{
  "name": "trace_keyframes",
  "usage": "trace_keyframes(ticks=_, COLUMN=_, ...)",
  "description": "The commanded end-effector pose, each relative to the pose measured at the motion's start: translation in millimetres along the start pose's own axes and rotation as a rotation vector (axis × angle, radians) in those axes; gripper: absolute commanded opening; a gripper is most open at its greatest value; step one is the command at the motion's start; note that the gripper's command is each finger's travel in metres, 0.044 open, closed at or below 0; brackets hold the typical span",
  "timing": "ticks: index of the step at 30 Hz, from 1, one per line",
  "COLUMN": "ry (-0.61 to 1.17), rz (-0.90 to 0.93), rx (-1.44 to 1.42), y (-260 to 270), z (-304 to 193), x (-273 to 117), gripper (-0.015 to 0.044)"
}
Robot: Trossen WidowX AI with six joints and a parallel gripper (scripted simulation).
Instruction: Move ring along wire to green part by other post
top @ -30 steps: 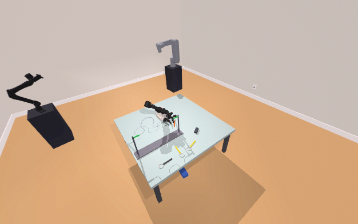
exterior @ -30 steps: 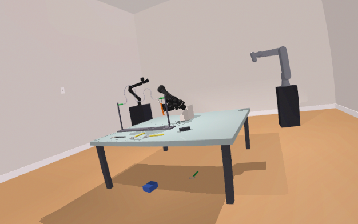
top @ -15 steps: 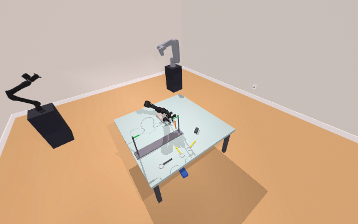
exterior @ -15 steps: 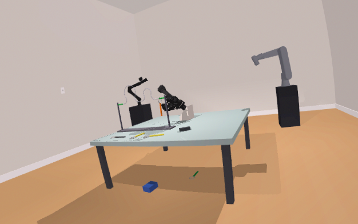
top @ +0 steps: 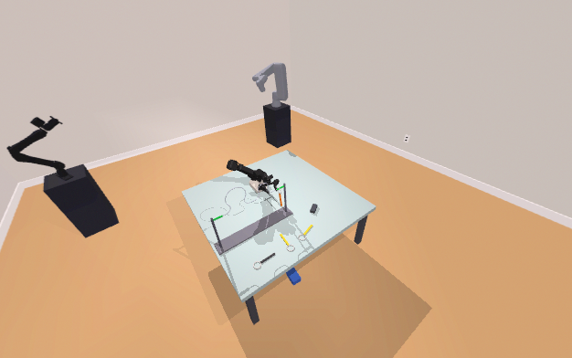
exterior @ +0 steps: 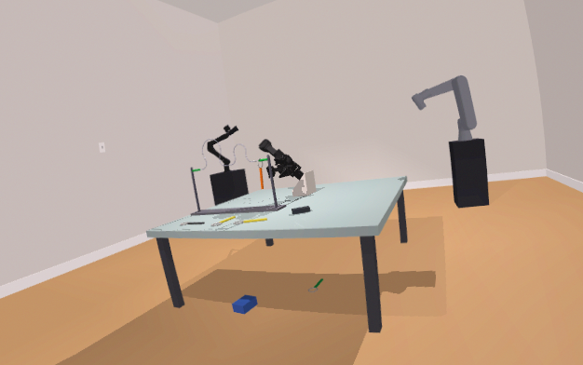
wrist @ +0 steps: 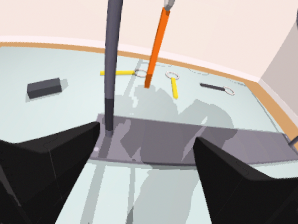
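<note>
We judge this the release step: with the black gripper [top: 270,186] [exterior: 269,171] [wrist: 148,135] wide and unloaded, retract straight back from the orange bar handle [top: 280,199] [exterior: 262,178] [wrist: 157,49], hanging below the green wire section [top: 280,187] [exterior: 264,160] beside the right grey post [top: 285,198] [exterior: 273,186] [wrist: 112,60]; avoid sideways sweep

Illumination: bright and even, warm on the orange floor [top: 151,256] [exterior: 512,261], softer on the pale walls [top: 411,59] [exterior: 372,60]. Shadows: broad, hard-edged, overlapping beneath the surface [top: 338,187] [exterior: 345,205]; grey patches on its top. Faint lighter glow low on one wall, top and exterior views. Source out of frame. Black jaws nearly featureless in the wrist view. Edges jagged, fine wire broken up in the top view. No evident blur; wrist view coarse, its straight lines bowed.
</note>
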State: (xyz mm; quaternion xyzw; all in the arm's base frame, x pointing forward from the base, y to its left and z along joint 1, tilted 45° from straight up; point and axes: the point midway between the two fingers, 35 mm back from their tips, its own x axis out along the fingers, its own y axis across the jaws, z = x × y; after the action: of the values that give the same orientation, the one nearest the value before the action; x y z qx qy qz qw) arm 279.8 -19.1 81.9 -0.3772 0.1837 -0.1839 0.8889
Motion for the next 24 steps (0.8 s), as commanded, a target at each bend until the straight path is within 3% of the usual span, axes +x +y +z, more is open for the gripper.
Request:
trace_keyframes(ticks=1, ry=0.005, rz=-0.005, rx=0.005, y=-0.8, z=-2.4, x=-4.1, gripper=0.0440)
trace_keyframes(ticks=24, ry=0.005, rz=-0.005, rx=0.005, y=-0.8, z=-2.4, x=-4.1, gripper=0.0440)
